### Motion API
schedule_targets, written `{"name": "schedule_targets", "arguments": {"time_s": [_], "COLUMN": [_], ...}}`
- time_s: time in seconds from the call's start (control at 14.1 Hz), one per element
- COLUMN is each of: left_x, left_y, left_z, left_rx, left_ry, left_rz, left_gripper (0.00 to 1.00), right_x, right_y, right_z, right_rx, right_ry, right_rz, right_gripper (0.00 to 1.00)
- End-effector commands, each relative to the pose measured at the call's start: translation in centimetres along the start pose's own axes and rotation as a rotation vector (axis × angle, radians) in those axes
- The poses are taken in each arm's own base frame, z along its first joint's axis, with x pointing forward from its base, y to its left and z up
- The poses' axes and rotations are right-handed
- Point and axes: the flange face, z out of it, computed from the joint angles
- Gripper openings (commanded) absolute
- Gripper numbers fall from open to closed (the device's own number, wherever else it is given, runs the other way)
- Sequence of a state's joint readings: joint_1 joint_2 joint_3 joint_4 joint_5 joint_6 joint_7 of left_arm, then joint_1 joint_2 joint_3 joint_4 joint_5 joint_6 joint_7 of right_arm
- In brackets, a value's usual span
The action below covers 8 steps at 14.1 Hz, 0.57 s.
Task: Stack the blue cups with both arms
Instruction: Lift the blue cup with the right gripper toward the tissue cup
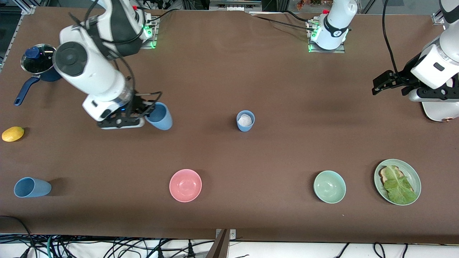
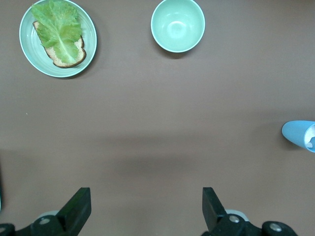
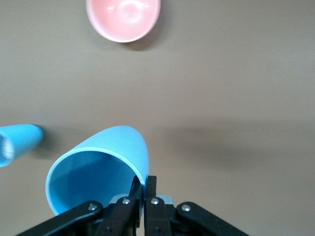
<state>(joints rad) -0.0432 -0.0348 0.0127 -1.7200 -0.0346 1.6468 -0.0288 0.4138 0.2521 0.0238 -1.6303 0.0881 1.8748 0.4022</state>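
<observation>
Gripping a blue cup by its rim, the right gripper is pinched tight on the cup wall, holding it tilted above the table; in the right wrist view the fingers clamp the rim with the cup mouth facing the camera. Second blue cup stands upright on the table, well apart from the held cup toward the left arm's end, something white inside it. Third blue cup stands upright well apart from the right gripper, nearer the front camera, near the right arm's end of the table. Left gripper waits in the air over the left arm's end of the table, fingers spread fully wide, nothing between them. Below it in its wrist view: green bowl, green plate with bread and lettuce on it, upright cup at the frame edge. Pink bowl sits nearer the front camera than the held cup. Lemon and lidded blue saucepan are near the right arm's end.
</observation>
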Motion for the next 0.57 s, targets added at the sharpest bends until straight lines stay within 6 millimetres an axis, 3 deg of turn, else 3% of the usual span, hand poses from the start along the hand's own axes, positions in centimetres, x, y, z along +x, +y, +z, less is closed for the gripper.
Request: {"name": "schedule_targets", "arguments": {"time_s": [0.0, 0.28, 0.5], "left_x": [-0.5, -0.6, -0.7], "left_y": [-0.5, -1.7, -1.2], "left_z": [-0.3, 0.0, 0.1], "left_rx": [-0.007, -0.008, -0.006], "left_ry": [-0.003, -0.015, -0.022], "left_rz": [0.030, 0.013, 0.024], "left_gripper": [1.00, 1.00, 1.00], "right_x": [-1.2, -3.8, -6.5], "right_y": [-8.4, -19.2, -26.0], "right_z": [0.9, 2.5, 5.0], "right_rx": [0.017, 0.045, 0.072], "right_ry": [-0.009, 0.016, 0.040], "right_rz": [0.078, 0.170, 0.210], "right_gripper": [0.00, 0.00, 0.00]}}
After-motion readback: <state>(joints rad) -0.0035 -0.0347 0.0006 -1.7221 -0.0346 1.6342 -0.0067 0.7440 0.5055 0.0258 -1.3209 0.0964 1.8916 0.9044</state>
